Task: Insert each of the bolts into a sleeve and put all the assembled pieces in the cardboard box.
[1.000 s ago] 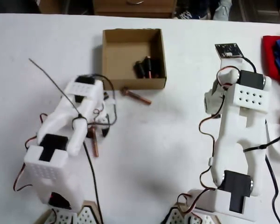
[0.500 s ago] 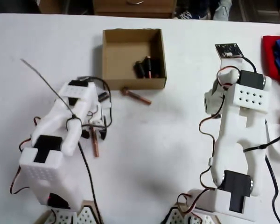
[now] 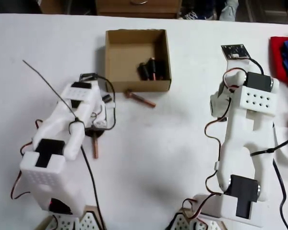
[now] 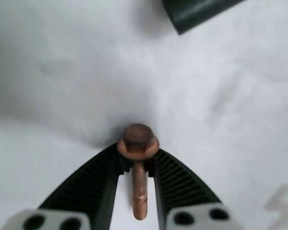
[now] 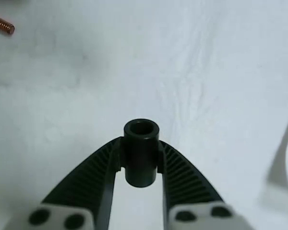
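My left gripper (image 4: 138, 157) is shut on a copper bolt (image 4: 138, 143), gripped just under its hex head, above the white table. In the high view that bolt (image 3: 95, 146) sticks out below the left gripper (image 3: 96, 131). A loose black sleeve (image 4: 197, 11) lies just beyond it, also seen as the sleeve (image 3: 106, 98) beside the left arm. My right gripper (image 5: 141, 147) is shut on an upright black sleeve (image 5: 141, 152) with its bore facing up. A second bolt (image 3: 139, 98) lies in front of the cardboard box (image 3: 114, 57), which holds assembled pieces (image 3: 149, 70).
Red and blue cloth (image 3: 284, 50) lies at the table's right edge. A thin wire (image 3: 48, 86) sticks out from the left arm. The tip of the lying bolt (image 5: 2, 24) shows in the right wrist view. Open table lies between the two arms.
The left arm shifted left and settled over the bolt, which moved slightly left and now sits in its gripper. The right arm stayed still.
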Controlling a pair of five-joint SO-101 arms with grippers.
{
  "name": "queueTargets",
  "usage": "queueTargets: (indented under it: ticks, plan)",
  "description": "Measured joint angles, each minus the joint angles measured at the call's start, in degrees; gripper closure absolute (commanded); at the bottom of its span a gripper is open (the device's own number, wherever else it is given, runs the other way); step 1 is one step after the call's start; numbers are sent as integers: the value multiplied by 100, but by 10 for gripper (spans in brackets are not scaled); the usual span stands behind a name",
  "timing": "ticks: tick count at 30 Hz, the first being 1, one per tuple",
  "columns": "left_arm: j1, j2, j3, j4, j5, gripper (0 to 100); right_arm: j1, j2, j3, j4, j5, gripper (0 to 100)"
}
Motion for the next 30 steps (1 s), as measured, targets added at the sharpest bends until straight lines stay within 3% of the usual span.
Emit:
queueTargets:
  ticks: [7,13,18,23,30]
  plan:
    - [0,0,0,-35,9,945,0,-62,9,70,0,975]
    - [0,-53,0,-26,9,976,-114,-1459,501,-114,-9,975]
    - [220,-325,-580,976,-18,976,-651,-3024,1952,-905,-9,975]
    - [668,-1046,-1415,2189,-26,976,-818,-3341,3332,-1741,-9,975]
    - [712,-2857,-1530,2295,-9,976,-844,-3411,4246,-2286,-9,975]
